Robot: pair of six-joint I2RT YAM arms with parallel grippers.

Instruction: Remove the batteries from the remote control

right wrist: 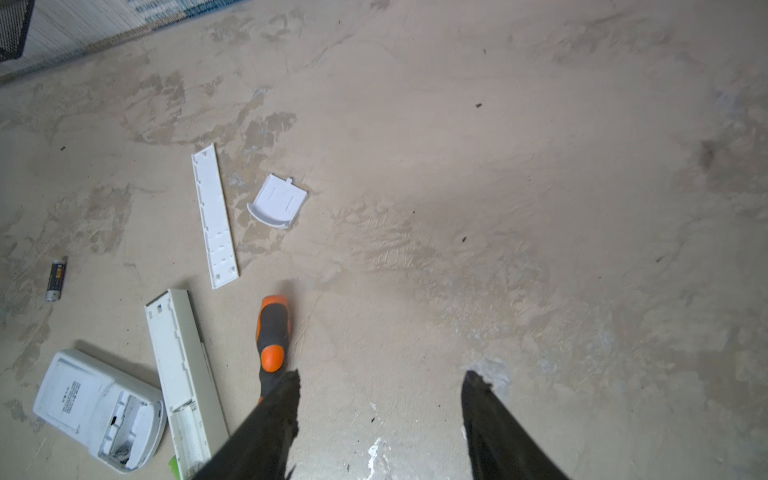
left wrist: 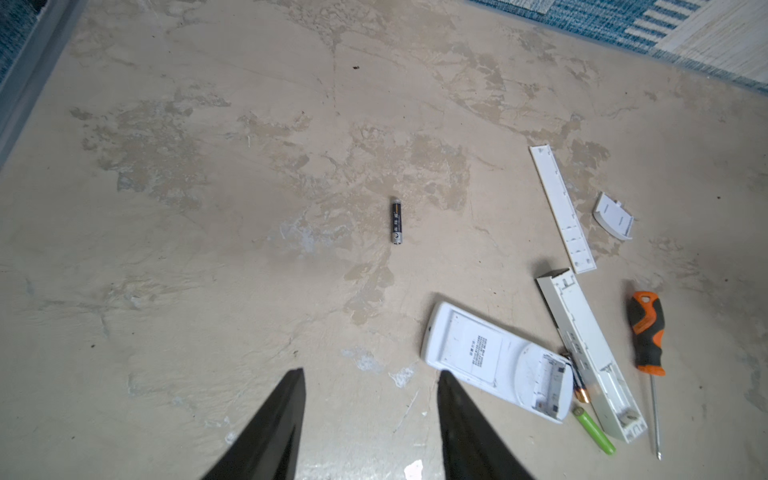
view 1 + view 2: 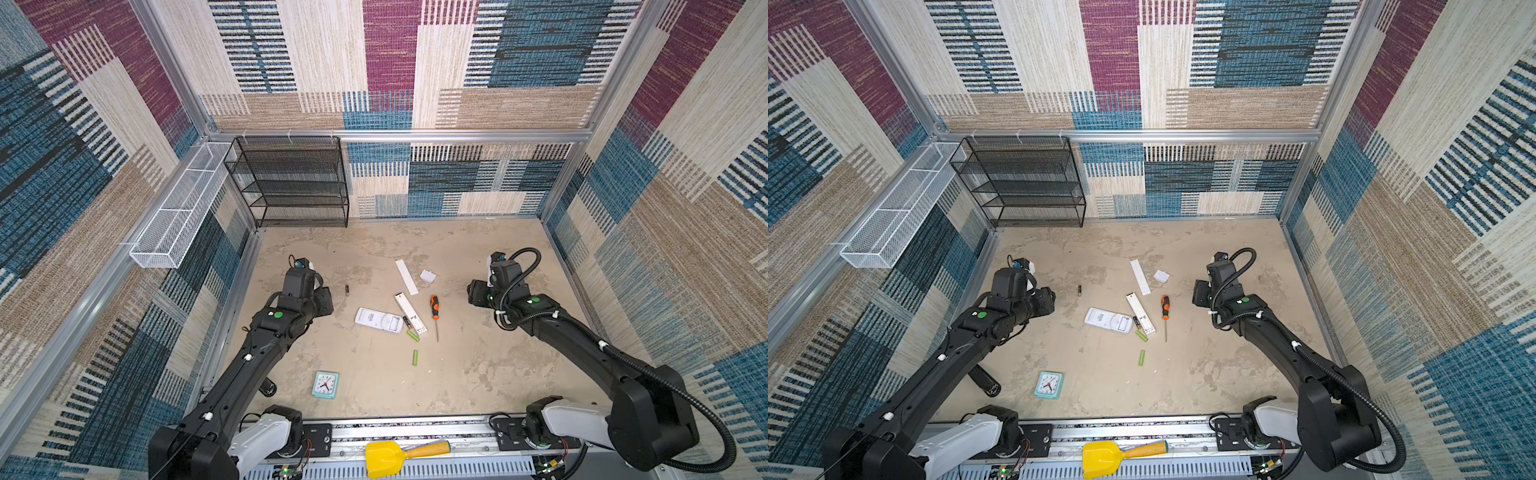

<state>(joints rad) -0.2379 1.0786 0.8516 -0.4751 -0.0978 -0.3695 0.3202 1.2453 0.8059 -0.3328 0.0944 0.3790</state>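
"Out on the floor a dark battery is lying alone near the left gripper; a second dark battery is lying between the wide remote and the slim remote, a green battery just beside them, a second green battery apart, nearer the arm bases"

"How are they going to be handling?"

"I'm judging them light, stiff and slick — round too, so likely rolling off at a nudge. I'm advising a pinch across mid-barrel, jaws square to its length"

"And the grippers?"

"The left gripper is hanging over bare floor, jaws partly spread, holding and touching nothing. The right gripper is hanging likewise — jaws apart, empty, near the screwdriver but seemingly not touching it"
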